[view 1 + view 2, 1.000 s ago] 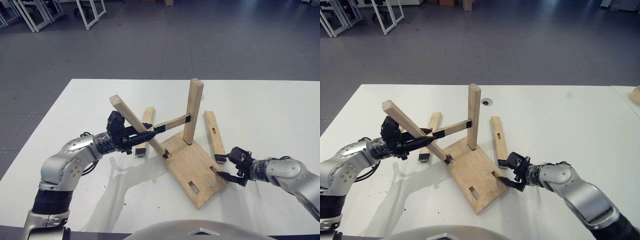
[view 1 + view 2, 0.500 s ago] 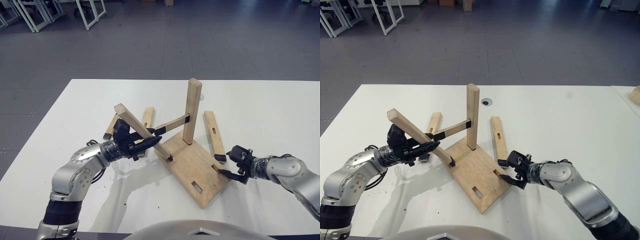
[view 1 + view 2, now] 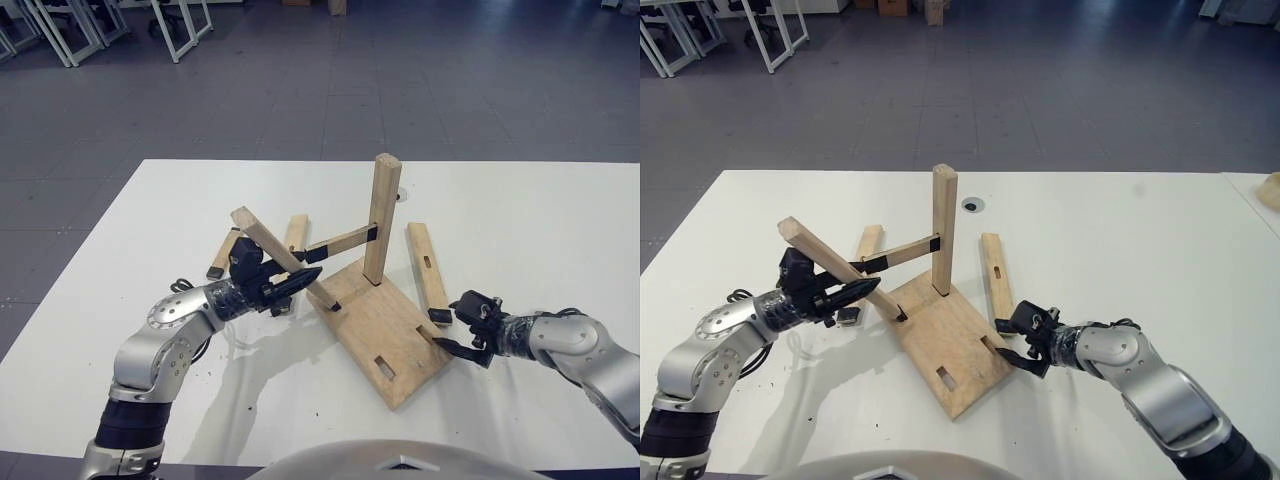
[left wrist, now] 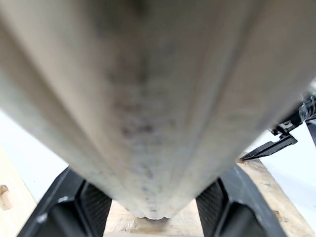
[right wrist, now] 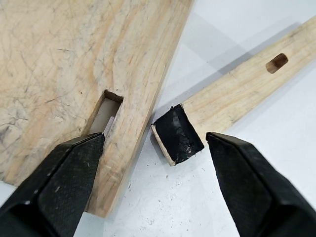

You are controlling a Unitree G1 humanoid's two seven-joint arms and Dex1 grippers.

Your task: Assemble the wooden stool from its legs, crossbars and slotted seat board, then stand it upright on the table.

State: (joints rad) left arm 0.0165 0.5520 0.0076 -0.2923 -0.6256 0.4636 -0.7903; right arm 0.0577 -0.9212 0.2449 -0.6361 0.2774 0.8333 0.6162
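The slotted seat board (image 3: 385, 340) lies flat on the white table. One leg (image 3: 378, 220) stands upright in it. A second leg (image 3: 280, 255) leans out of the board, not yet joined to the crossbar fixed in the first. My left gripper (image 3: 300, 281) is shut on the leaning leg (image 4: 148, 98), with a finger (image 4: 91, 207) on each side. My right gripper (image 5: 154, 137) is open at the board's right corner. Its fingers (image 5: 54, 182) straddle the board's edge by a slot (image 5: 106, 111) and the black-tipped end (image 5: 177, 134) of a loose leg (image 3: 425, 268).
Two more loose wooden pieces (image 3: 295, 232) (image 3: 222, 252) lie behind my left gripper. A small hole (image 3: 969, 205) is in the table behind the stool. The table's front edge is close below the board, and bare tabletop spreads to the far right.
My left arm has swung in toward the board, tipping the leaning leg lower. The board and its legs have shifted slightly. The right gripper has stayed open at the board's corner.
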